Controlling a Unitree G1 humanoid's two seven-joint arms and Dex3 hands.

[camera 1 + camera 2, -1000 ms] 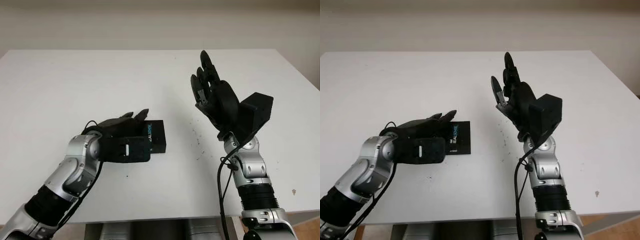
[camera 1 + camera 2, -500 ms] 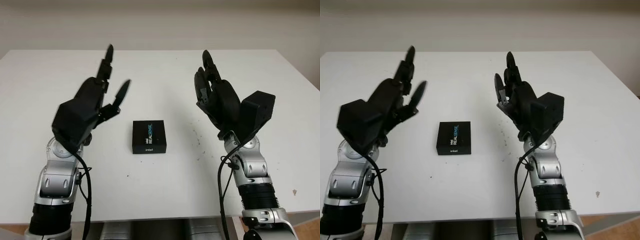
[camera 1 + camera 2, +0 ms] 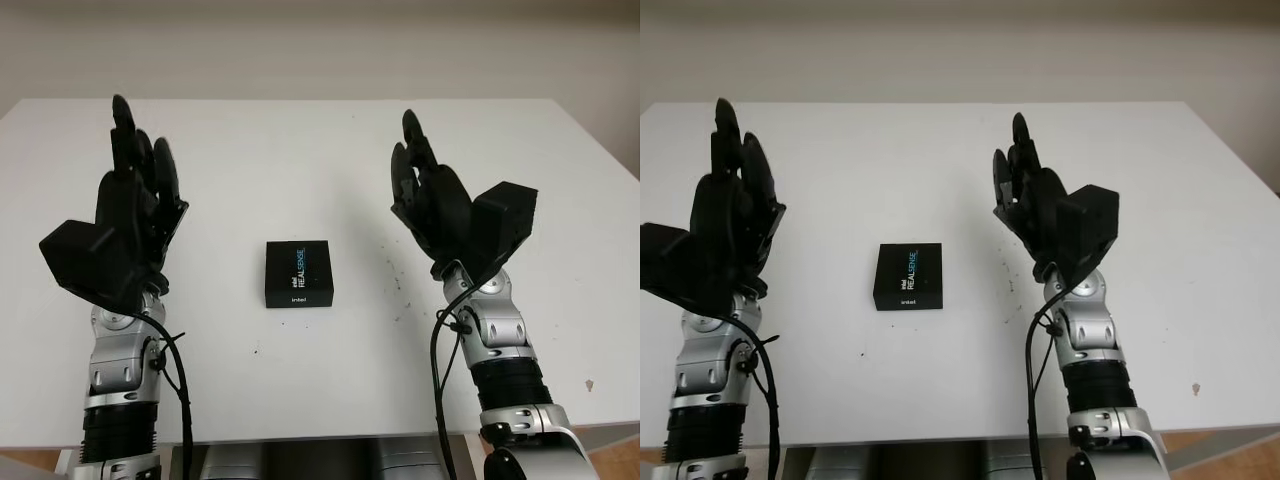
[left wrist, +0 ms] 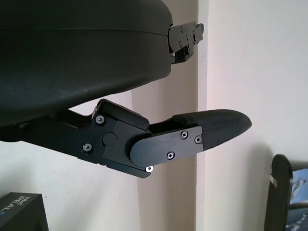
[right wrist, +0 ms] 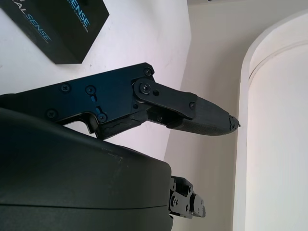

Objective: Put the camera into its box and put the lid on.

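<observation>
A small black box [image 3: 297,273] with its lid on and white and blue lettering lies flat on the white table [image 3: 320,150], near the middle. Its corner shows in the left wrist view as the box [image 4: 19,211] and in the right wrist view as the box [image 5: 57,26]. My left hand [image 3: 135,185] is raised above the table to the left of the box, open and holding nothing. My right hand [image 3: 420,180] is raised to the right of the box, open as well. Neither hand touches the box.
The table's front edge [image 3: 320,435] runs just below the arms. A few dark specks [image 3: 395,280] mark the surface right of the box. A pale wall [image 3: 320,40] stands behind the table.
My left hand lifted off the box, where it lay a second ago, and swung up to an upright pose on the left. The box stays in place. The right hand barely moved.
</observation>
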